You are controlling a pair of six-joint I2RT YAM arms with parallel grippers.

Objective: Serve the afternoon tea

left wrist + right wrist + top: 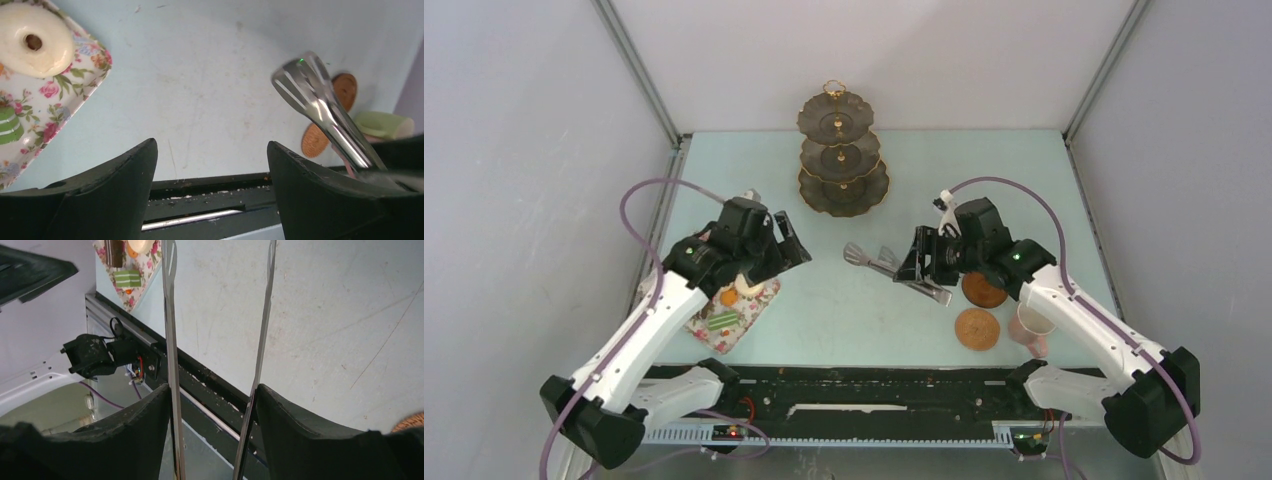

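The toy cakes lie on a floral-print tray (742, 318) at the front left: a white doughnut (32, 40), a green striped piece (10, 125) and an orange piece (728, 296). My left gripper (790, 250) hovers over the tray's right end, open and empty (212, 150). My right gripper (921, 262) is partly open around the long grey tongs (869, 258), one finger outside each arm (212, 395); the tongs' tips point left towards the tray. Two round brown coasters (982, 291) (976, 328) and two cups (1029, 326) sit at the front right, under the right arm.
A dark three-tier stand (842, 155) with gold edges stands at the back centre. A black rail (874, 385) runs along the table's near edge. Grey walls close in the left and right sides.
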